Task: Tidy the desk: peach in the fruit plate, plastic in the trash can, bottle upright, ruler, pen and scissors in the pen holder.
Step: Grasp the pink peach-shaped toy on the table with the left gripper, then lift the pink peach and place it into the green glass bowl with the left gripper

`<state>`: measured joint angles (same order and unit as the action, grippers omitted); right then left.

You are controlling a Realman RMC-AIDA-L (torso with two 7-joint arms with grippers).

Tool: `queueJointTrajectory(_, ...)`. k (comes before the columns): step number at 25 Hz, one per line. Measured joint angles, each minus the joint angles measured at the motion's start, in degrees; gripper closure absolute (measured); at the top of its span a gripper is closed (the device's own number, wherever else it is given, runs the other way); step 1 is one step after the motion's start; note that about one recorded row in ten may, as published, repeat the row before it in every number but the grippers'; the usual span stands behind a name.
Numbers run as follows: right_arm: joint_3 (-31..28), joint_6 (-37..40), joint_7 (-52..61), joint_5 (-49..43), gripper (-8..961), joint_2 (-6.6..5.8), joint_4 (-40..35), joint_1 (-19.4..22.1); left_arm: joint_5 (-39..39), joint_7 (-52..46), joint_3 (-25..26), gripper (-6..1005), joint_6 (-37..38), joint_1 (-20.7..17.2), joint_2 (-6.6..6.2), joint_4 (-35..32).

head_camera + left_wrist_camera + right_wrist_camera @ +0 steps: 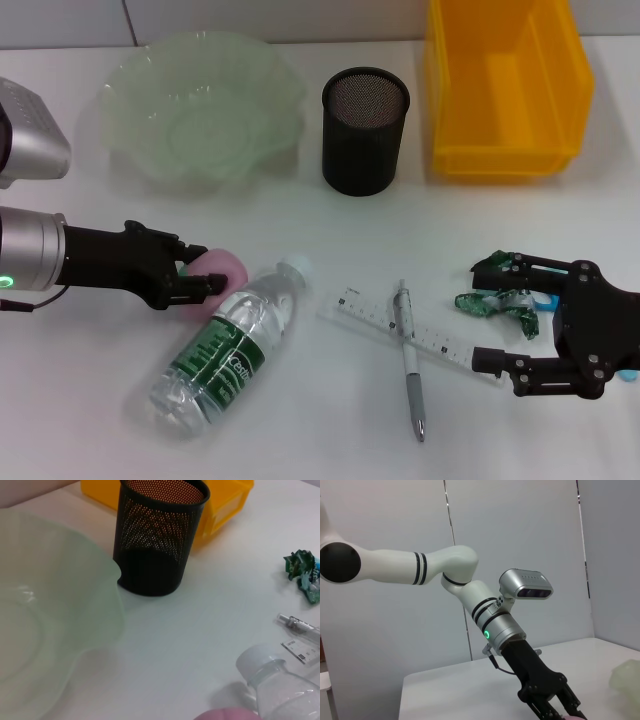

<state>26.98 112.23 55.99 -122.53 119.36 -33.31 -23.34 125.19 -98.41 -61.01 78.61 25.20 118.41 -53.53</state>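
Peach [222,274] sits in the closing left gripper [196,278], beside the lying bottle [228,346]. Right gripper [492,312] hangs spread wide over the crumpled plastic [495,303].

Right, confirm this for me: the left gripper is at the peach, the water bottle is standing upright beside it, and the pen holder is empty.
Not quite. The head view shows the water bottle lying on its side on the desk, cap toward the peach, not upright. The rest holds: the left gripper is at the peach, and nothing shows inside the black mesh pen holder.
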Motion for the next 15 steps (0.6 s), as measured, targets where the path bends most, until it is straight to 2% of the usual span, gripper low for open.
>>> queueJointTrajectory(4, 0.0, 0.0, 0.03, 0.12, 160, 0.0, 0.0, 0.1, 0.06, 0.23, -0.03, 400, -0.03, 0.2, 0.08, -0.14)
queueJointTrajectory(9, 0.0, 0.0, 0.06, 0.19, 160, 0.0, 0.0, 0.3, -0.02, 0.25, 0.04, 635, -0.31, 0.41, 0.15, -0.05)
queueJointTrajectory(15, -0.02, 0.0, 0.09, 0.24, 161, 0.0, 0.0, 0.32, -2.97, 0.97, 0.69, 839, 0.99, -0.24, 0.13, -2.08)
